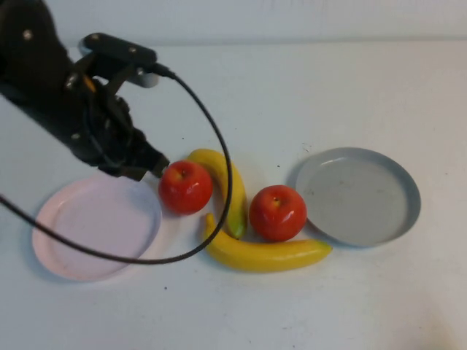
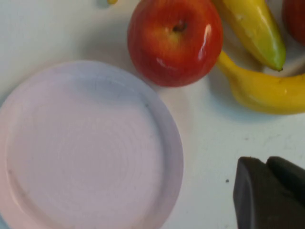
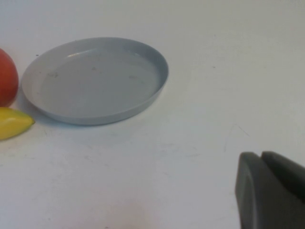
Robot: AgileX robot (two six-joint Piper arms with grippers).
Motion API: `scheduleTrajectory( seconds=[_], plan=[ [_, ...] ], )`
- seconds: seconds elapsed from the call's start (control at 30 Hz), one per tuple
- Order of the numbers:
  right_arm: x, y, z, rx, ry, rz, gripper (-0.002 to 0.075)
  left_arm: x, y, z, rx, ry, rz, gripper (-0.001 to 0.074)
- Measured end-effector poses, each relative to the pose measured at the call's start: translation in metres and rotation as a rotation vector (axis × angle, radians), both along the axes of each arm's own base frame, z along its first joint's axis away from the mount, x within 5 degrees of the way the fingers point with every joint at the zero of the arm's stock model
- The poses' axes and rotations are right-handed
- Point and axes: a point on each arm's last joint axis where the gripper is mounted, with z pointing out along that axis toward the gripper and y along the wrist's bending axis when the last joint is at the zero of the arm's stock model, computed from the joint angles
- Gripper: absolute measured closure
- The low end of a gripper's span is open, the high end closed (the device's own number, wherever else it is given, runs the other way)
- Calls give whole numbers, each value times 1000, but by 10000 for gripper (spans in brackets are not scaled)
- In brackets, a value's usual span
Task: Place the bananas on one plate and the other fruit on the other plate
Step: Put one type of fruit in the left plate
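Currently the left claw (image 1: 157,166) sits beside the near apple (image 1: 185,187), next to the pink plate (image 1: 58,244) by the surface's left edge; it is shut on nothing. The apple appears rigid, glossy and slippery: grip across its widest girth. The right claw (image 3: 271,191) is off the grey plate (image 3: 147,93); shut on nothing.

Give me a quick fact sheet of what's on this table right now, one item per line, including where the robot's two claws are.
pink plate: robot's left side, nothing on it
grey plate: robot's right side, nothing on it
left apple: on the table beside the pink plate
right apple: on the table beside the grey plate
upper banana: lies between the apples
lower banana: in front of the right apple
left gripper: next to the left apple, above the pink plate's edge
right gripper: seen only from its wrist camera, over bare table near the grey plate
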Motion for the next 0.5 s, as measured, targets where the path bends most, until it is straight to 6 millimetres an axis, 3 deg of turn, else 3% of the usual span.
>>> scheduleTrajectory(
  seconds=[0.13, 0.33, 0.4, 0.5],
  plan=[
    [0, 0, 0, 0, 0, 0, 743, 25, -17, 1, 17, 11, -29, 632],
    [0, 0, 0, 0, 0, 0, 743, 56, -33, -20, 60, 66, -139, 186],
    [0, 0, 0, 0, 0, 0, 743, 63, -37, -33, 75, 91, -159, 108],
    [0, 0, 0, 0, 0, 0, 743, 73, -41, -50, 87, 110, -168, 68]
  ],
)
